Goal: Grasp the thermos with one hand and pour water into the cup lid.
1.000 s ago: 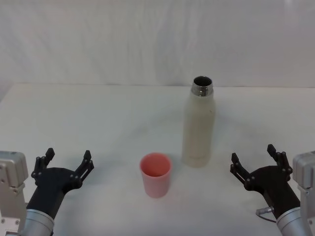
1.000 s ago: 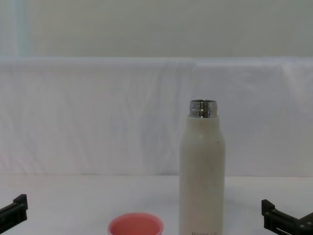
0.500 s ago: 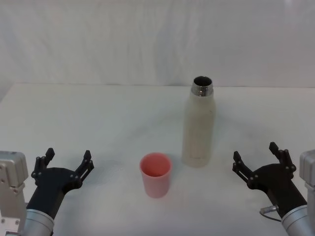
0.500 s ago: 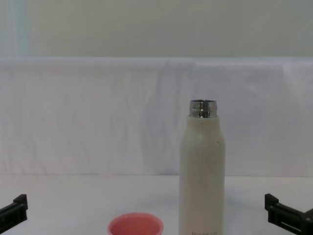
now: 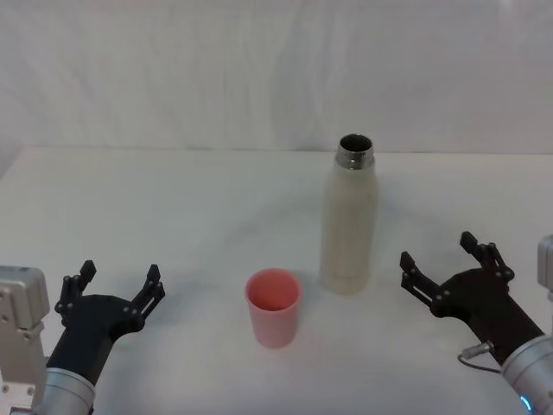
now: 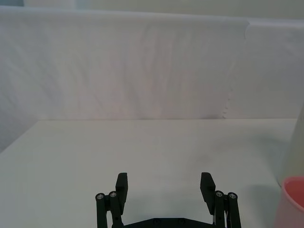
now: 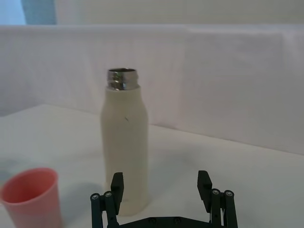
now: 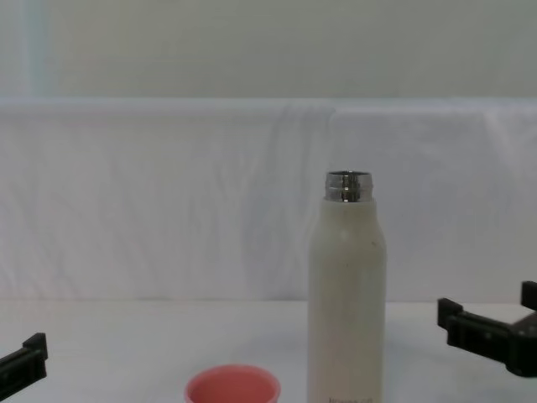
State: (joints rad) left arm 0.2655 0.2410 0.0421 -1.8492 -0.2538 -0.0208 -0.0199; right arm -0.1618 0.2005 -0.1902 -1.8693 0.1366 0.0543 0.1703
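- Right gripper (image 5: 441,266) first: its black fingers (image 7: 117,186) are spread wide and carry nothing, touching nothing.
- It hovers above the table on the robot's right, tips aimed at the thermos (image 5: 349,216), near it but clearly apart.
- From the right wrist view, one finger lines up in front of the thermos's lower body (image 7: 124,142) while the other stands off to the side over bare table.
- In the chest view that gripper (image 8: 491,327) comes in at the right edge, level with the bottle's lower half.
- Left gripper (image 5: 117,285): fingers (image 6: 121,186) splayed just as wide, empty, sitting low at the robot's left, well apart from both objects.
- The thermos: tall, cream-white, matte, rounded shoulders, with a narrow shiny steel neck that is uncapped and dark inside.
- It stands upright on the white table (image 5: 173,207), slightly right of centre.
- There is small grey lettering near its base (image 8: 346,400), cut off by the chest view's lower edge and too small to read.
- The cup lid (image 5: 274,307): a small salmon-pink cup, upright, mouth up, far shorter than the bottle.
- It sits just in front of the thermos and to its left, near it but not touching.
- A white cloth backdrop (image 8: 168,201) hangs behind the table.
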